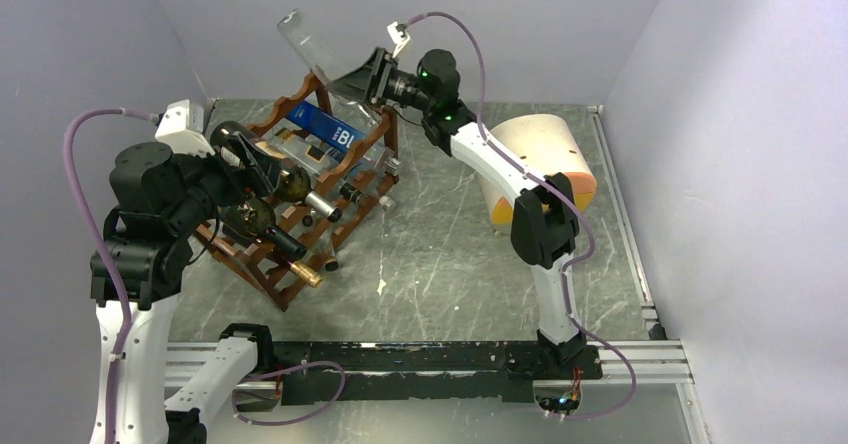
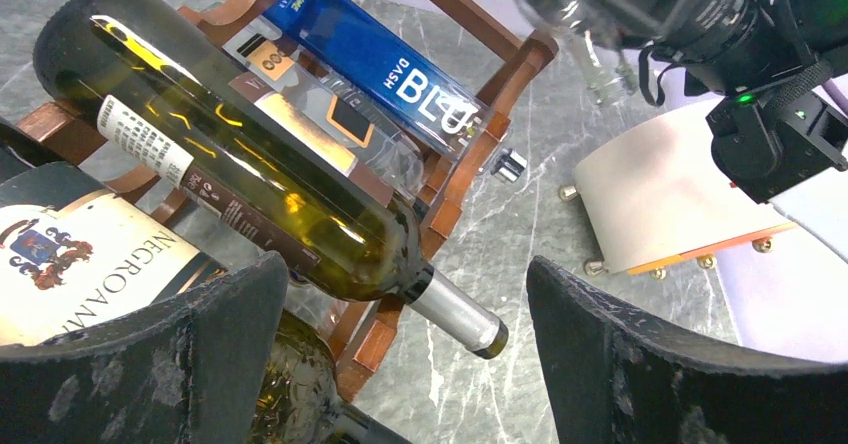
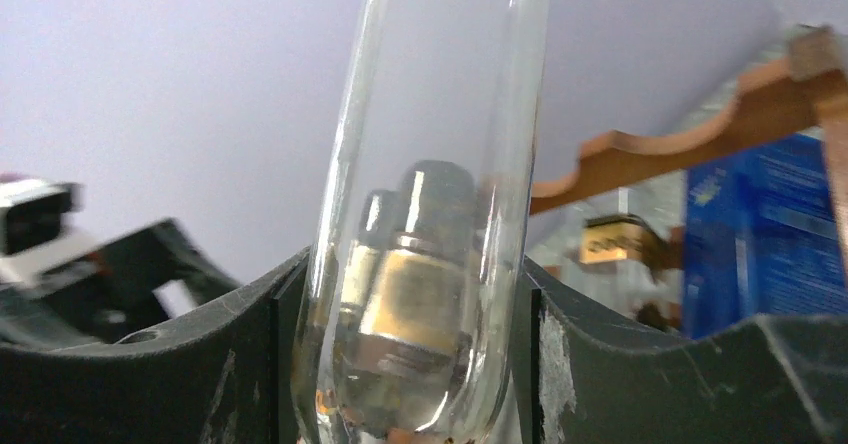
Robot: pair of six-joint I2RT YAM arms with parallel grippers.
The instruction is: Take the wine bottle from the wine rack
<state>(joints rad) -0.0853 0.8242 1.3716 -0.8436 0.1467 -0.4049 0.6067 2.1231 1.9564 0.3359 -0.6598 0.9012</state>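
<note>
Right arm reaches to the far side, forearm angled up over the counter (image 1: 450, 264). Right tool (image 1: 365, 79) clamped on the clear wine bottle (image 1: 305, 44), which is tilted and held above the far top corner of the wine rack (image 1: 262, 264), off its rails

Left arm folded over the rack's near-left end. Left tool (image 2: 400, 344) jaws wide apart, hovering above the dark bottles (image 2: 280, 184) lying in the rack

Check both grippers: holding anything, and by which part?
Right gripper clamps the clear bottle across its body, near the shoulder. Left gripper open, holding nothing.
</note>
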